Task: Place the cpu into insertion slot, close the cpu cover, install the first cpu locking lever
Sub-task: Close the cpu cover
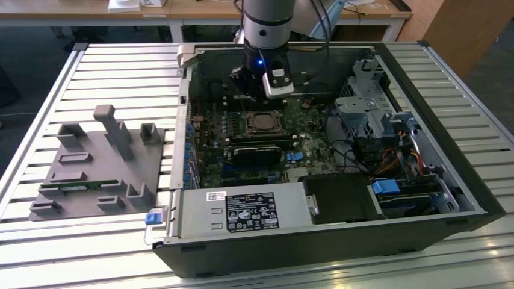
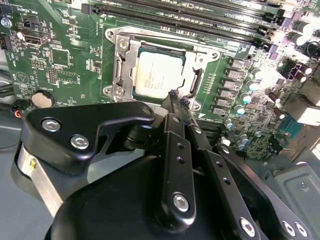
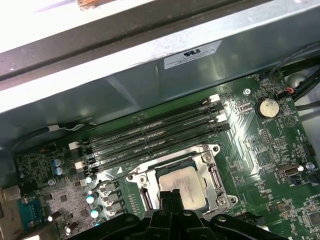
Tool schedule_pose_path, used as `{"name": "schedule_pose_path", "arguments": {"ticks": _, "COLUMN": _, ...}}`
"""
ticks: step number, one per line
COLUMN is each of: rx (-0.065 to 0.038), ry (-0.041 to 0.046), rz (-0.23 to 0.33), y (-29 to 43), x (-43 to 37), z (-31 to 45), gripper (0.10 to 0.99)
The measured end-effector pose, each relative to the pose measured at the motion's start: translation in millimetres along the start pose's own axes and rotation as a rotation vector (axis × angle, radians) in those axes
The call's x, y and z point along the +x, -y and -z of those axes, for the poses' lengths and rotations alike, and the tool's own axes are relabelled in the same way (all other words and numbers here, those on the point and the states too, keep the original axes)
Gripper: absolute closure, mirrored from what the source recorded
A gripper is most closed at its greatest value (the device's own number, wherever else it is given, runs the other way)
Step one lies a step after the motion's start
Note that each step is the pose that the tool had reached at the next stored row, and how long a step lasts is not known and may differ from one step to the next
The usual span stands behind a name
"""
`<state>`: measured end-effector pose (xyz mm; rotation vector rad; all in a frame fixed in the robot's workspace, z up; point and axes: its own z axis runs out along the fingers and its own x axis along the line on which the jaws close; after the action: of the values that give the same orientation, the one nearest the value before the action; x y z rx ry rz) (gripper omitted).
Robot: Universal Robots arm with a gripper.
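Note:
The cpu (image 2: 157, 75) lies flat in the insertion slot (image 2: 111, 35), pale silver face up; it also shows in the first wrist view (image 3: 182, 185) and the exterior view (image 1: 261, 122). The cpu cover (image 2: 123, 62) is a silvery frame lying down around the chip, its window over the chip's face (image 3: 213, 172). My gripper (image 2: 178, 97) hangs just above the socket, its black fingertips (image 3: 170, 192) pressed together with nothing between them. In the exterior view the gripper (image 1: 259, 96) stands inside the open computer case over the motherboard. I cannot make out the locking lever's position.
Long black memory slots (image 3: 150, 135) run beside the socket, and a coin battery (image 3: 266, 106) sits further along the board. The power supply (image 1: 241, 212) and drive cage (image 1: 377, 108) crowd the case. A grey fixture (image 1: 96, 162) stands on the slatted table at the exterior view's left.

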<state>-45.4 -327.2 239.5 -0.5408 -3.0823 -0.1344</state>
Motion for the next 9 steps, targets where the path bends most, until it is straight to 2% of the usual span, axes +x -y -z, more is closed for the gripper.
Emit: {"name": "schedule_pose_path", "arguments": {"ticks": 9, "rx": 0.0, "ry": 0.0, "rz": 0.0, "y": 1.9, "x": 5.2, "z": 0.0, "gripper": 0.98}}
